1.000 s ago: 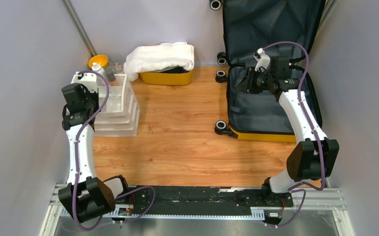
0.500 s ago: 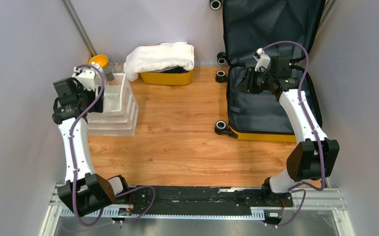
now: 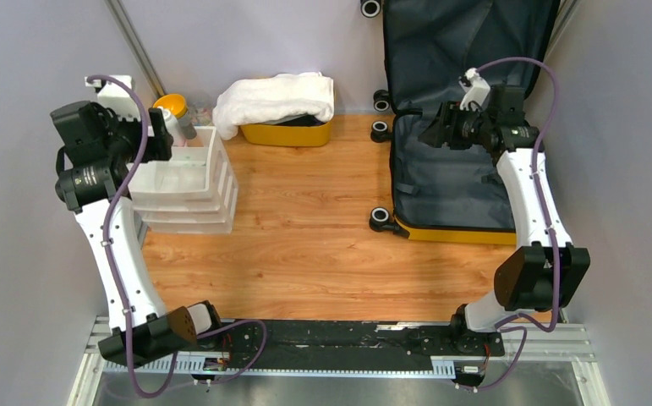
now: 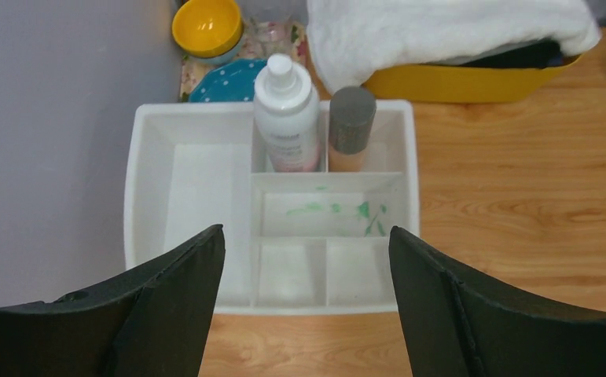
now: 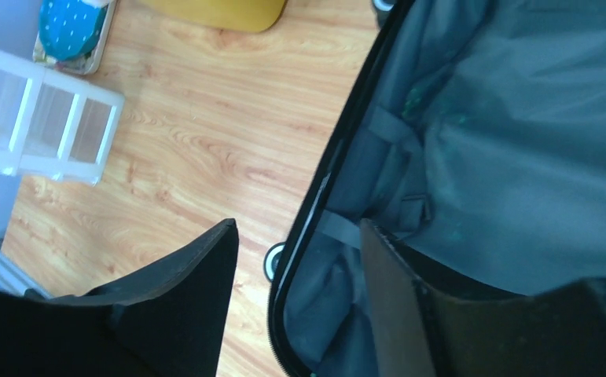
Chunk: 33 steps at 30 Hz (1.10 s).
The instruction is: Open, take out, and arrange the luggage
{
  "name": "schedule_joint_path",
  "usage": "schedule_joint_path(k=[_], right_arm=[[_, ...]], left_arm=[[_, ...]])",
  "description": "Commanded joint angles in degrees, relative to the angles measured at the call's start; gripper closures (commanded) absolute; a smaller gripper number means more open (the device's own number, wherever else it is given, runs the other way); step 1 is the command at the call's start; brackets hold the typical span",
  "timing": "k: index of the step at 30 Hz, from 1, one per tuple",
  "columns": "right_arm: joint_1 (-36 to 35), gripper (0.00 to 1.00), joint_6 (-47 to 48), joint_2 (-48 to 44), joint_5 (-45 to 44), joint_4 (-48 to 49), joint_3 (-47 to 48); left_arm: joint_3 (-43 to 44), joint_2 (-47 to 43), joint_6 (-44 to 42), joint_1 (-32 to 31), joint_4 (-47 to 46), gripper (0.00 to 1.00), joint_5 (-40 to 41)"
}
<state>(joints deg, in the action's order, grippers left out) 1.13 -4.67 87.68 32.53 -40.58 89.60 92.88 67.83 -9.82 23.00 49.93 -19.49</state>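
Note:
The luggage [image 3: 449, 182] lies open at the right, its dark grey lining up and its lid leaning on the back wall. My right gripper [image 3: 435, 134] hovers above its left half. In the right wrist view this gripper [image 5: 299, 223] is open and holds nothing, straddling the black zipper rim of the luggage [image 5: 519, 157]. My left gripper [image 3: 155, 139] is raised at the left over the white organiser [image 3: 189, 182]. The left wrist view shows that gripper [image 4: 306, 229] wide open and empty above the organiser's near rim [image 4: 197, 188].
The organiser's back cells hold a white bottle [image 4: 287, 118] and a grey-capped tube [image 4: 350, 129]. Behind it are a yellow bowl [image 4: 207, 26] and a blue dotted item [image 4: 225, 78]. A yellow tub [image 3: 288, 134] under a white towel [image 3: 276, 97] stands at the back.
My left gripper has opened and drawn up over the organiser. My right gripper has opened wider and risen a little over the luggage.

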Motion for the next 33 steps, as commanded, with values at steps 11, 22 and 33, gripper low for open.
schedule_joint_path(k=[11,22,33], right_arm=[[10.38,0.06,1.06,-5.32,-1.24,1.03,2.51],[10.92,0.06,0.53,-7.7,-0.72,3.05,-3.72],[1.87,0.05,8.88,-3.83,-7.83,2.17,-11.2]], left_arm=[[8.98,14.86,10.09,-22.55,-18.02,0.15,-5.73],[6.8,29.1,11.19,-40.14,-14.15,0.14,-2.31],[2.22,40.89,21.07,-40.76,-12.75,0.13,11.39]])
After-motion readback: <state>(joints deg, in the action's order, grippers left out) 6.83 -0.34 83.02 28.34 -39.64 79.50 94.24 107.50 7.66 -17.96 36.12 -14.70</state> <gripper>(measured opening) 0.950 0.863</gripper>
